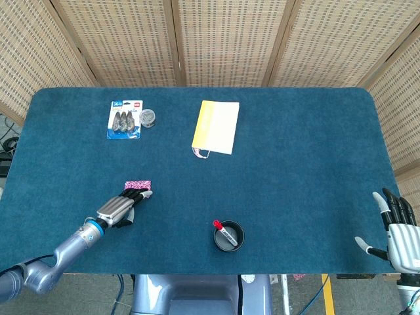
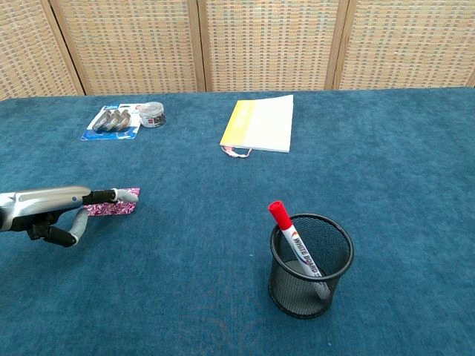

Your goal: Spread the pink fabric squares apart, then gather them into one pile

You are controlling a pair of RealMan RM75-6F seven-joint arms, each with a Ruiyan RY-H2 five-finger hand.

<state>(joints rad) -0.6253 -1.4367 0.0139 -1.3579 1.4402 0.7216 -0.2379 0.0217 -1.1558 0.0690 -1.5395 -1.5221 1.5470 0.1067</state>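
— Left of the black mesh pen cup (image 1: 228, 235), what's happening?

— The left hand (image 1: 122, 206), fingers flat, presses the pink patterned fabric squares (image 1: 138, 185), seemingly unspread. Right hand (image 1: 396, 224) idles, fingers splayed, empty.

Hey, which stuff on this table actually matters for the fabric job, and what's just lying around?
Belongs to the job:
- pink fabric squares, one stack showing, under the fingertips
- left hand, laid flat over the stack

Just lying about:
- mesh pen cup holding a red-capped whiteboard marker
- yellow and white notebook
- blister pack of clips
- small round tin
- right hand, idle at the table's edge
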